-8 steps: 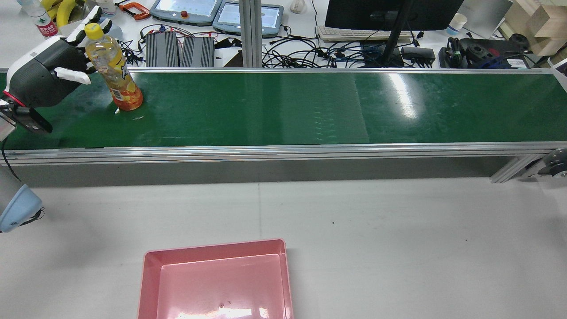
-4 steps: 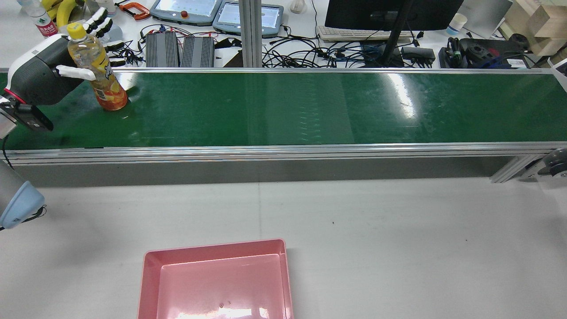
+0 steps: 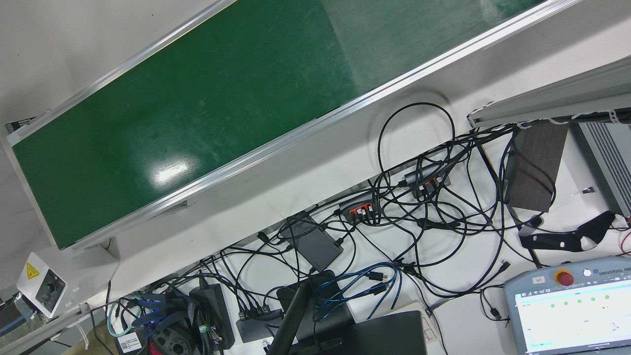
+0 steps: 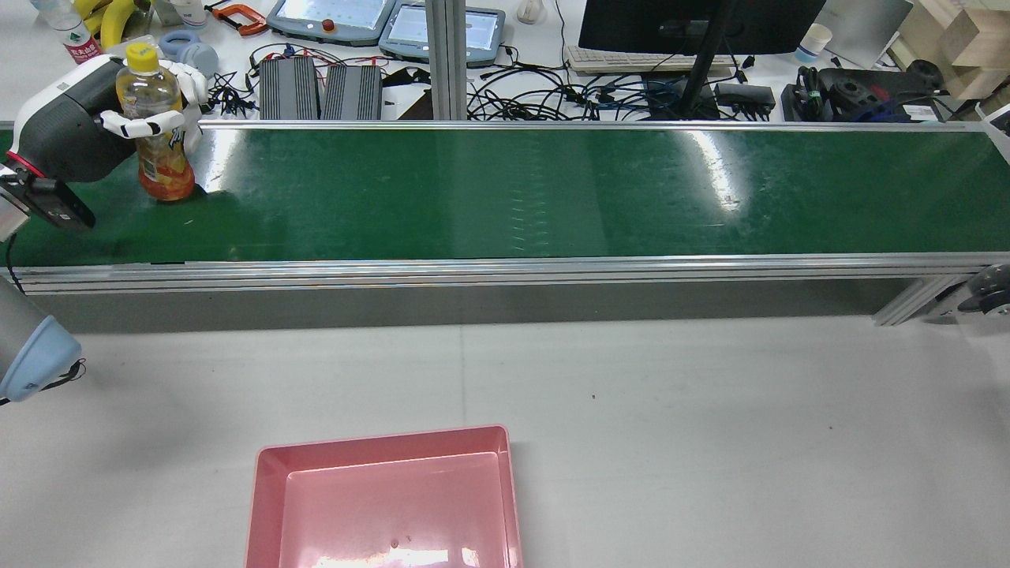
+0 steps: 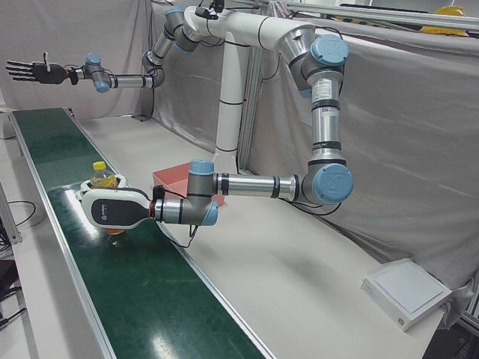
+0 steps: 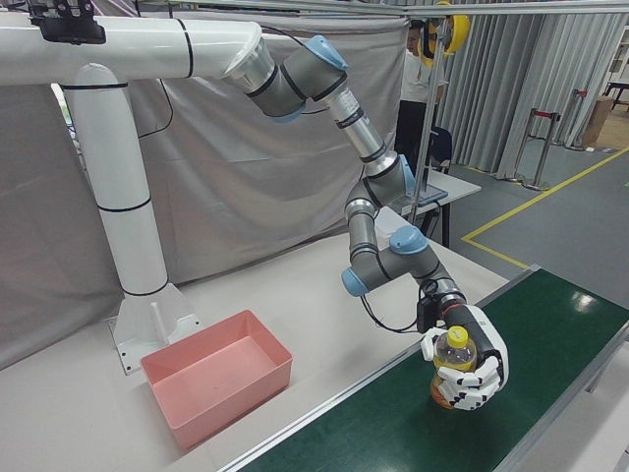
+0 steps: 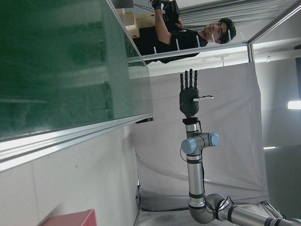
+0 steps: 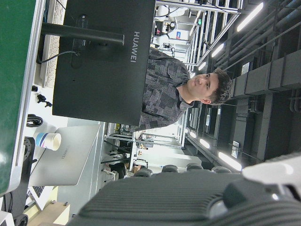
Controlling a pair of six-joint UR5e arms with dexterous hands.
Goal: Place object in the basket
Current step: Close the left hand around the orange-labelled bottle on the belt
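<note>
At the upper left of the rear view, the left hand (image 4: 75,130) wraps its white fingers (image 4: 146,124) round an upright yellow-capped plastic bottle of orange drink (image 4: 158,130), standing on the green conveyor belt (image 4: 552,193). The right hand (image 5: 31,71) hangs spread wide, holding nothing. The pink plastic basket (image 4: 260,505) sits bottom centre.

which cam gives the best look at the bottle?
Right-front view: the bottle faces the camera, yellow cap up, with the left hand wrapped around it on the belt. The rear view shows it at the far left edge. In the left-front view the hand mostly hides it. The other views miss it.
</note>
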